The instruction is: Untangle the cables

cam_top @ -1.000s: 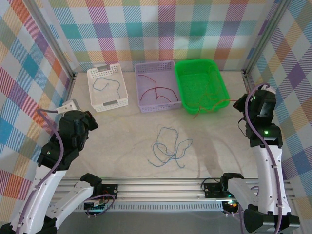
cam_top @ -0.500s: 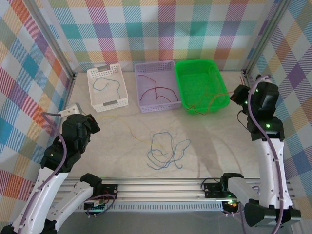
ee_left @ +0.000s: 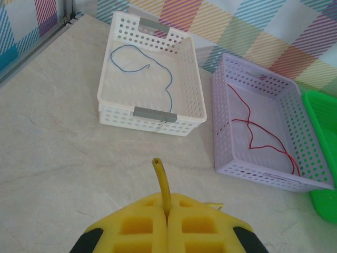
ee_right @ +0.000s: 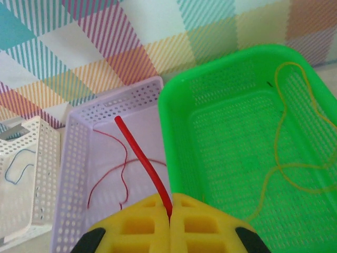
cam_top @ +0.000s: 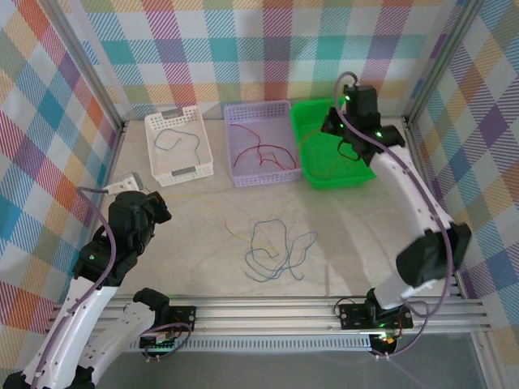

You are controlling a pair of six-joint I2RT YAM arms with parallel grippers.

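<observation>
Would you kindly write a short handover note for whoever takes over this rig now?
Left gripper: jaws shut on a thin yellow cable.
Right gripper: jaws shut on a thin red cable, over the left side of the green plastic basket.
Done: blue cable in white plastic basket, orange cable in the green one.
Left: tangled blue cables on the table.
</observation>
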